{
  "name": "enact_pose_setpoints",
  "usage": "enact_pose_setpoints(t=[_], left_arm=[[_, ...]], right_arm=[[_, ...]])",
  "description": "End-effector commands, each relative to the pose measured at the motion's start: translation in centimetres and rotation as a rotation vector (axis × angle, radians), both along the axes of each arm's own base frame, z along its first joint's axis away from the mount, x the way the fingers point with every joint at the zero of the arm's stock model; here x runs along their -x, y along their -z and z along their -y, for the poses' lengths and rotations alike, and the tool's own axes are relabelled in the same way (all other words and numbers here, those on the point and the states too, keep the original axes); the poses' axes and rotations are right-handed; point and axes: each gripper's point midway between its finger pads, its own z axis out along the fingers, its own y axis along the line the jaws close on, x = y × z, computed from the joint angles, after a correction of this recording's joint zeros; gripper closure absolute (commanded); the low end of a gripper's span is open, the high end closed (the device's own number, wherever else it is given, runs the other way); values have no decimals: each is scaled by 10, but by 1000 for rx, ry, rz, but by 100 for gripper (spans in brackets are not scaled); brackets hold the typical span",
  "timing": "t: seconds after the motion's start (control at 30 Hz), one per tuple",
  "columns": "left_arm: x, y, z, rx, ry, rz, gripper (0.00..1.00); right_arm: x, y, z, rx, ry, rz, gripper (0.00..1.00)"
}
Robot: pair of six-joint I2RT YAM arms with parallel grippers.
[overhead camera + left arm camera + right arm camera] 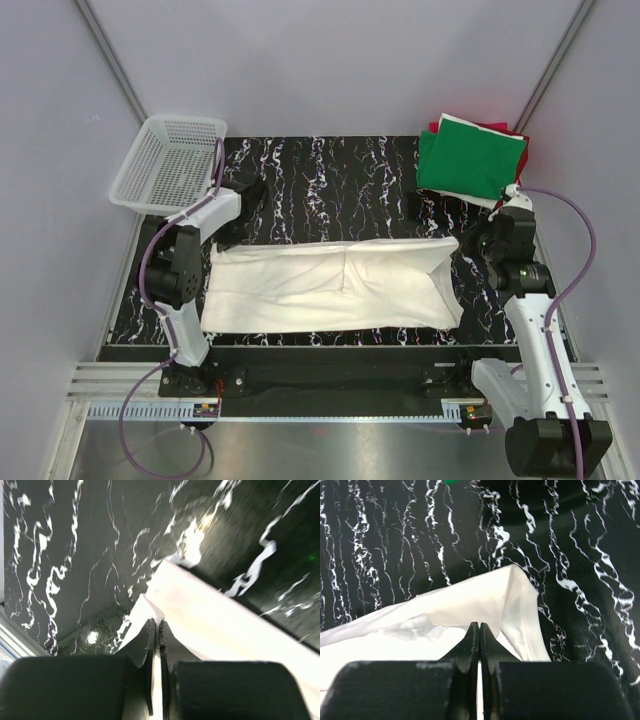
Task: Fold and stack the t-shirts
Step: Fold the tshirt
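A cream-white t-shirt (330, 285) lies folded into a long band across the black marbled table (330, 180). My left gripper (226, 236) is at its back left corner. In the left wrist view that gripper (159, 622) is shut, with the shirt's edge (210, 615) pinched between the tips. My right gripper (470, 244) is at the back right corner. In the right wrist view it (479, 625) is shut on the white cloth (470, 600), which rises in a small peak just beyond the tips. A folded green t-shirt (470, 160) rests on a red one (495, 128) at the back right.
A white plastic mesh basket (165, 160) stands tilted at the back left corner, close behind the left arm. Grey walls enclose the table on three sides. A metal rail (330, 400) runs along the near edge between the arm bases.
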Motion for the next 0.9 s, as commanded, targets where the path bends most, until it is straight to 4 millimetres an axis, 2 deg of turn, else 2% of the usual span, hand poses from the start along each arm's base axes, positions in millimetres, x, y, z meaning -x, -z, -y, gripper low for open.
enact_pose_setpoints(t=[0.0, 0.1, 0.13, 0.2, 0.23, 0.3, 0.33, 0.37, 0.4, 0.43, 0.57, 0.6, 0.7, 0.77, 0.8, 0.83, 0.87], left_arm=[[5, -15, -8, -34, -36, 80, 100], [18, -12, -9, -22, -56, 81, 99], [26, -8, -11, -23, -59, 70, 89], [31, -19, -15, -18, -66, 116, 74], [34, -18, -16, -22, -69, 108, 71], [38, -30, -19, -15, -86, 144, 66], [43, -33, -20, -13, -90, 143, 54], [44, -44, -21, -1, -93, 181, 52], [47, -48, -22, 5, -100, 196, 51], [50, -56, -23, 21, -100, 227, 50], [57, -74, -29, 37, -111, 281, 45], [58, -77, -30, 42, -110, 291, 44], [55, -79, -24, 83, -78, 309, 44], [47, -80, -18, 115, -36, 330, 46], [46, -74, -11, 147, -17, 322, 47], [43, -70, -7, 162, 12, 314, 47], [35, -68, 2, 186, 38, 337, 47]], right_arm=[[16, 7, 20, -12, 163, -13, 100], [29, 16, 23, -65, 244, -16, 100], [34, 18, 25, -87, 278, -20, 100], [43, 20, 33, -141, 395, -13, 100], [44, 21, 32, -157, 405, -11, 100], [48, 27, 32, -184, 428, -17, 96], [48, 30, 30, -190, 424, -25, 89], [50, 36, 30, -191, 426, -40, 67], [51, 41, 31, -199, 445, -57, 58], [52, 44, 31, -201, 451, -66, 56], [55, 53, 34, -199, 485, -89, 32], [56, 53, 35, -202, 496, -91, 22], [53, 49, 31, -217, 471, -73, 22], [44, 45, 11, -267, 350, -47, 27], [42, 45, -4, -318, 279, -50, 30], [42, 56, -13, -350, 245, -73, 32], [36, 57, -20, -387, 220, -66, 33]])
